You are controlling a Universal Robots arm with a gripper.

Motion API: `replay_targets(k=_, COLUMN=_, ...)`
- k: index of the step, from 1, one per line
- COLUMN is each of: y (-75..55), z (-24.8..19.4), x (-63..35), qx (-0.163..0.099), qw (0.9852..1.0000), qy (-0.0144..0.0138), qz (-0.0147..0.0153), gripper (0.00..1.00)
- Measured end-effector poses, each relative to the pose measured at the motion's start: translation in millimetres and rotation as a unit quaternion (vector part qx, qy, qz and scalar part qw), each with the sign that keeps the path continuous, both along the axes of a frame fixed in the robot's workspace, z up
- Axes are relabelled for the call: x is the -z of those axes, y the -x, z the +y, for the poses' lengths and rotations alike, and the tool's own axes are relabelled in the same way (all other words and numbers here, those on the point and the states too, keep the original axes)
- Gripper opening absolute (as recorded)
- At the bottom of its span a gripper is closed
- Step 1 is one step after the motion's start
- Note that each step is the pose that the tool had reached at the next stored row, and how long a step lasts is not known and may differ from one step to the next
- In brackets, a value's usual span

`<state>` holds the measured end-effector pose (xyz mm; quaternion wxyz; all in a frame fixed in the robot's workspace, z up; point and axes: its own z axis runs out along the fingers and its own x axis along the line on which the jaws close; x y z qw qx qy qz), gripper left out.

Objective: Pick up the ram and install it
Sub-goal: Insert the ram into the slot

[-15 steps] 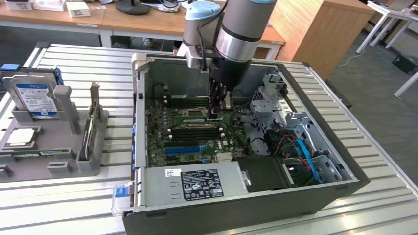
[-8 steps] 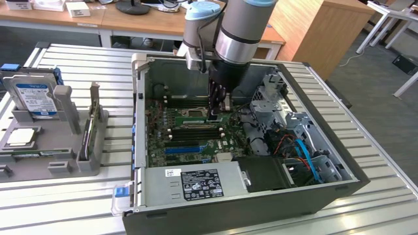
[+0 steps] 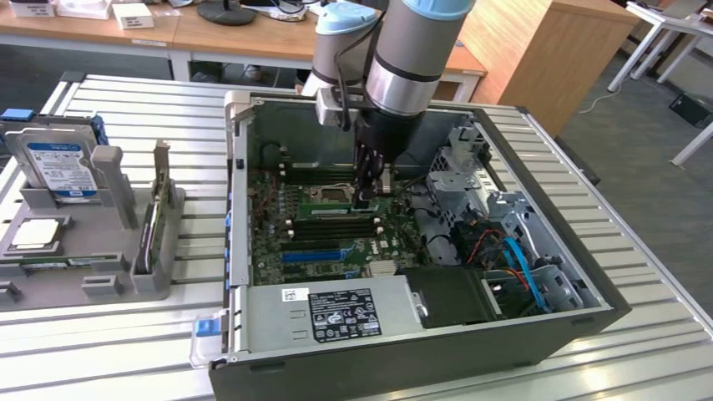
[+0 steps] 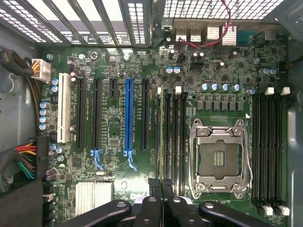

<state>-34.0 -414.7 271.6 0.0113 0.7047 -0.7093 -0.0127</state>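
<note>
The ram is a thin green stick held edge-up in my gripper above the memory slots on the motherboard, beside the CPU socket. In the wrist view the ram is edge-on over the side of the memory slots nearest the blue connector slot. My gripper reaches straight down into the open computer case, at one end of the stick. Its black fingers are shut together, and the gripper sits directly over the ram's near end. The tips pinch the stick.
Black empty memory slots lie beside the ram and more past the CPU socket. The power supply, drive cage and blue cables crowd the case. A grey parts fixture holds a hard drive.
</note>
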Motion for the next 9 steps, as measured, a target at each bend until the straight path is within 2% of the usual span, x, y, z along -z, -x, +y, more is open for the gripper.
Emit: replay_targets(k=9, y=0.0, z=0.0, x=7.8, qx=0.000, qw=1.0000, qy=0.0000, qz=0.0000, gripper=0.11)
